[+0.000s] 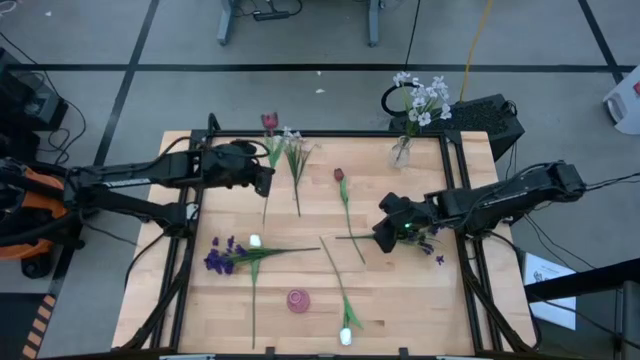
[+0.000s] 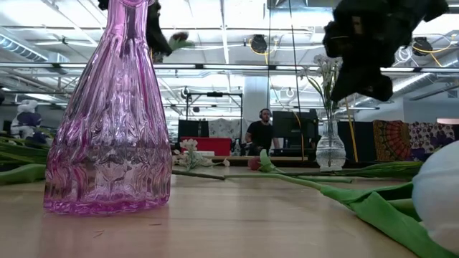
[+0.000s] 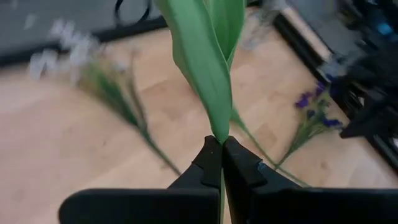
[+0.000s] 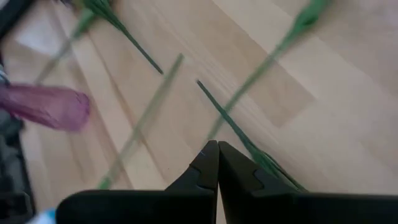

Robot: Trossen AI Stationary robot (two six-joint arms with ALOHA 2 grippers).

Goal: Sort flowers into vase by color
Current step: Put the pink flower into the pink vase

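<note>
Left gripper [image 3: 221,163] sits at the far-left of the table [image 1: 420,300], jaws clamped on a green stem with leaf [image 3: 208,68]. Judging by the high view it's the dark red tulip [image 1: 269,121], bud at the far edge, stem running near-ward past the gripper.

Progress: early. Clear vase [image 1: 401,152] at far right already holds a white spray [image 1: 425,98]. Pink vase [image 1: 298,300], near centre, looks empty.

Still loose on the table:
- purple cluster [image 1: 222,254] and white tulip bud [image 1: 255,241], left of centre
- white spray [image 1: 293,140], just right of the left gripper
- second red tulip [image 1: 339,175], centre
- white tulip [image 1: 346,335], near edge
- purple sprig [image 1: 432,243], right

Right gripper [image 4: 216,163] hovers right of centre, fingers pinched together on nothing; a stem [image 4: 236,127] lies under it, purple sprig just beside it.
</note>
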